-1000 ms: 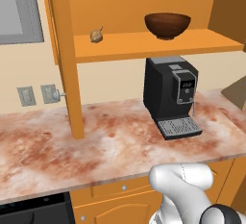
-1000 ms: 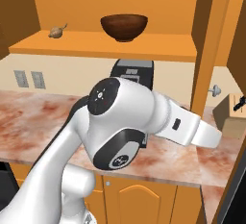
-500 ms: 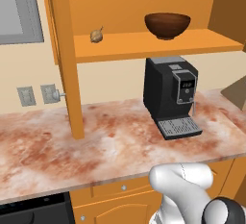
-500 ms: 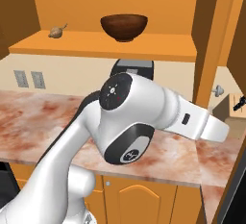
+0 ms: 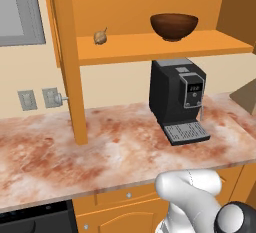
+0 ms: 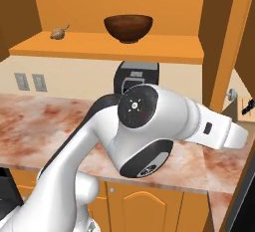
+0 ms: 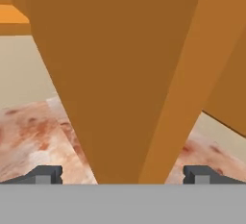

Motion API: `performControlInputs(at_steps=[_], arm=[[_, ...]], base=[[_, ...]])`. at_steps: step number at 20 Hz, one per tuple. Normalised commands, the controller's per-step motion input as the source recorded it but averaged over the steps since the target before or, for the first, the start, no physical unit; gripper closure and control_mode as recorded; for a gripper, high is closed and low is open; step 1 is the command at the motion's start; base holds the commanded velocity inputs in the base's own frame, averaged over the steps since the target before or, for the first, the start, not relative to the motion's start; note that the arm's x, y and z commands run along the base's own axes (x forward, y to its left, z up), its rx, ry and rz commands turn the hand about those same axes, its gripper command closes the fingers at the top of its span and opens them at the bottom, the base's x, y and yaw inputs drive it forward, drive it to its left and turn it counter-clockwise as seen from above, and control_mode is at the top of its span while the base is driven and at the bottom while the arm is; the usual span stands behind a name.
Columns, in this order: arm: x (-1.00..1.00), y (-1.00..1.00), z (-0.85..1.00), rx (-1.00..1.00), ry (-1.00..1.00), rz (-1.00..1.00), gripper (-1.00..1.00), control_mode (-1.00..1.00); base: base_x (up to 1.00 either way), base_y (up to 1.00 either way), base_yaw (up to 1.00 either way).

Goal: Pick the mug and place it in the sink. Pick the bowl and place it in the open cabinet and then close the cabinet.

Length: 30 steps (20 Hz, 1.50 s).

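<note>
On the cabinet's inner shelf (image 5: 165, 47), the brown bowl (image 5: 174, 25) sits upright near the middle, well apart from a small tan bulb (image 5: 101, 37) lying toward the shelf's left end. With the bowl already inside, the step in hand looks to be the last one: closing the cabinet. The mug and sink are out of frame, so that part of the job cannot be checked from here.

Seen from the hand camera, the gripper (image 7: 122, 175) has its fingers (image 7: 45, 174) spread wide, holding nothing, and faces the edge of an orange cabinet door (image 7: 120, 74) from very close, with marbled counter (image 7: 33, 136) below. From the right base camera, the white arm (image 6: 149, 126) reaches rightward toward that open door (image 6: 234, 37), whose round knob (image 6: 231, 94) shows beside the arm's far end.

Below the shelf, a black coffee machine (image 5: 178, 99) stands on the counter. The next move likely calls for pushing the door's face steadily so it swings shut; whether the fingers touch the wood cannot be told.
</note>
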Motion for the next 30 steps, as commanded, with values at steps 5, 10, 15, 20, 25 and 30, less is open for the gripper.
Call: performControlInputs(at_steps=[5, 10, 15, 20, 25, 30], arm=[[0.40, 0.54, 0.00, 0.00, 0.00, 0.02, -1.00, -1.00], [0.31, 0.47, 0.00, 0.00, 0.00, 0.00, -1.00, -1.00], [0.25, 0.38, 0.00, 0.00, 0.00, 0.00, -1.00, -1.00], [0.26, 0.39, 0.00, 0.00, 0.00, 0.01, -1.00, -1.00], [0.28, 0.44, 0.00, 0.00, 0.00, 0.00, -1.00, -1.00], [0.35, 0.48, 0.00, 0.00, 0.00, 0.00, -1.00, -1.00]], base=[[0.00, 0.00, 0.00], [0.00, 0.00, 0.00], [0.00, 0.00, 0.00], [0.00, 0.00, 0.00], [0.00, 0.00, 0.00], [0.00, 0.00, 0.00]])
